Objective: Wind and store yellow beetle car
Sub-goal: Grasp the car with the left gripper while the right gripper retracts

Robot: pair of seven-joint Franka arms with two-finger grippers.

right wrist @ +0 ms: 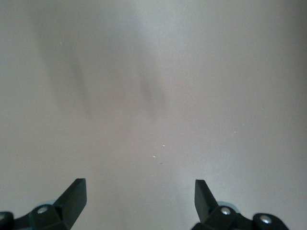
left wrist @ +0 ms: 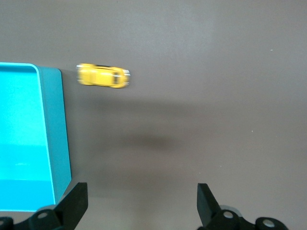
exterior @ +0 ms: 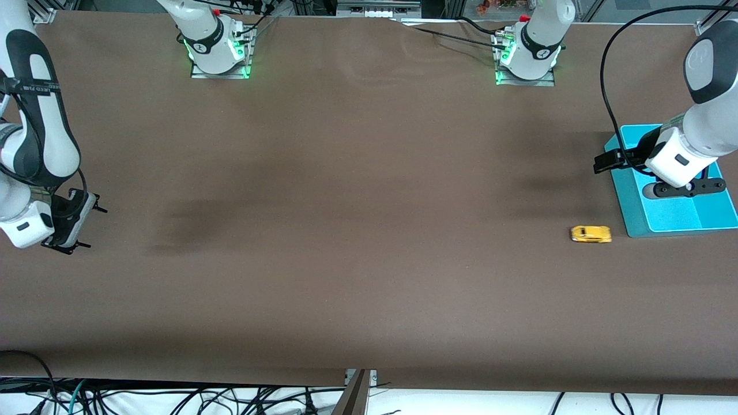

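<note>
The yellow beetle car (exterior: 591, 234) stands on the brown table near the left arm's end, beside the corner of a cyan tray (exterior: 637, 225) that is nearest the front camera. In the left wrist view the car (left wrist: 103, 75) shows just past the tray's corner (left wrist: 50, 124). My left gripper (exterior: 689, 187) hangs in the air over the tray's edge, open and empty (left wrist: 141, 201). My right gripper (exterior: 95, 228) waits at the right arm's end of the table, open and empty (right wrist: 140, 199), with only bare table under it.
The cyan tray has a raised rim. The brown table cloth (exterior: 346, 230) runs between the two arms. Cables hang below the table's front edge (exterior: 173, 400).
</note>
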